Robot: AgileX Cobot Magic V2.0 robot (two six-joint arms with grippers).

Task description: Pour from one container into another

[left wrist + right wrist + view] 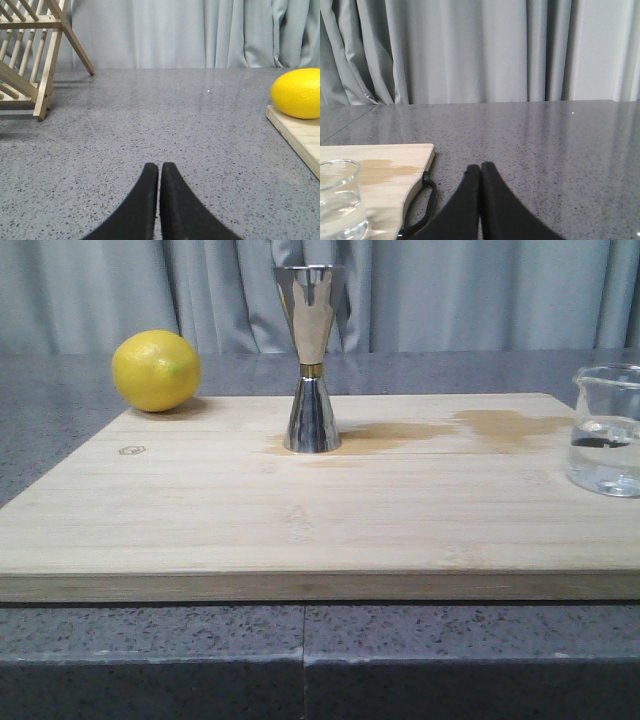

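The steel jigger (311, 360) with its gold waist band stands upright at the middle back of the wooden board (200, 520). The clear glass beaker (606, 430), holding some clear liquid, sits at the board's right end; it also shows in the right wrist view (337, 200). My right gripper (480, 167) is shut and empty over the grey counter, just off the board's right edge beside the beaker. Left of the board, over bare counter, my left gripper (159, 167) is shut on nothing. Neither arm appears in the front view.
A yellow lemon (156, 370) rests at the board's back left corner, also seen as the lemon (297, 93) by the left wrist. Wet stains (500, 427) mark the board between jigger and beaker. A wooden dish rack (30, 55) stands far left. A black handle (422, 205) hangs off the board's right end.
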